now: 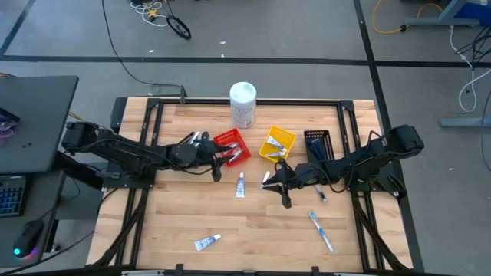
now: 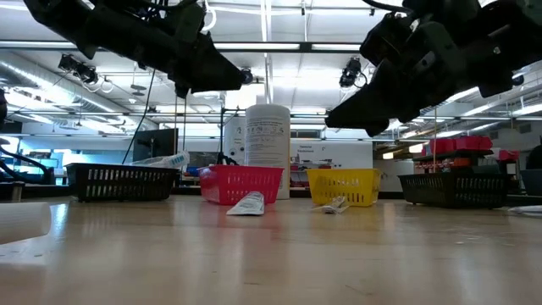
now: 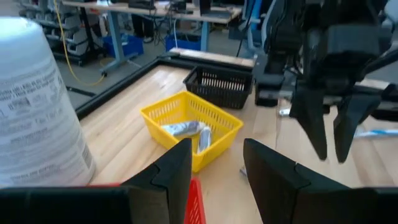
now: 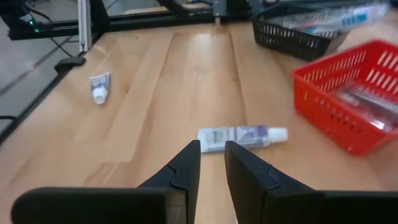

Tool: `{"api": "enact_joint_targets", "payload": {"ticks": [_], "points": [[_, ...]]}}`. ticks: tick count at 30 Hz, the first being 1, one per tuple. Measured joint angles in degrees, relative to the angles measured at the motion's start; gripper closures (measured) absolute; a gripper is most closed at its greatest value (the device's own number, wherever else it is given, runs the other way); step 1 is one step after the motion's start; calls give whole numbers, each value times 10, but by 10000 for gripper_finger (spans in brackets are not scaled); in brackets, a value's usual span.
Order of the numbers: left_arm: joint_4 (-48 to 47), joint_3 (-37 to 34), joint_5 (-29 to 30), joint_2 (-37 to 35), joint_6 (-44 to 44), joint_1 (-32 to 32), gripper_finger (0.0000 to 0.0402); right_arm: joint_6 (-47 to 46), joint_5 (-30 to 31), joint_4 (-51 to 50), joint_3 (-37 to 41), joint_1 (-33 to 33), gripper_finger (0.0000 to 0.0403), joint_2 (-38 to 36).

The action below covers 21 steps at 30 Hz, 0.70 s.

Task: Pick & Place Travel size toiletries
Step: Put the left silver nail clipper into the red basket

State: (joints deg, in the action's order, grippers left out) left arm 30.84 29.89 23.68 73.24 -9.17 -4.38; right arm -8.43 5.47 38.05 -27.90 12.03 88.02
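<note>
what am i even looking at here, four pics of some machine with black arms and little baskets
It is a robot with two dark arms at a wooden table, sorting travel toiletries. One picture looks straight down, one looks level across the table top, and two come from cameras on the wrists.

The left end effector hangs over the red bin, open and holding nothing. The right end effector hovers mid-table beside a toothpaste tube; its fingers are slightly apart and also empty.

Also on the table: a yellow bin holding small silvery tubes, a black bin, a tall white canister, a second toothpaste tube and a toothbrush.
</note>
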Motion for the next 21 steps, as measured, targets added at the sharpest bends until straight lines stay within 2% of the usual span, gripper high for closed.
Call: {"api": "enact_joint_targets", "payload": {"ticks": [10, 17, 21], "points": [[-1, 0, -6, 0, 0, 0, 248, 71, 68, -5, 0, -4, 322, 1], [-1, 0, -5, 0, 0, 0, 248, 95, 57, -1, 0, -27, 322, 1], [0, 0, -2, 0, 5, 0, 248, 102, 19, -1, 0, -50, 321, 1]]}}
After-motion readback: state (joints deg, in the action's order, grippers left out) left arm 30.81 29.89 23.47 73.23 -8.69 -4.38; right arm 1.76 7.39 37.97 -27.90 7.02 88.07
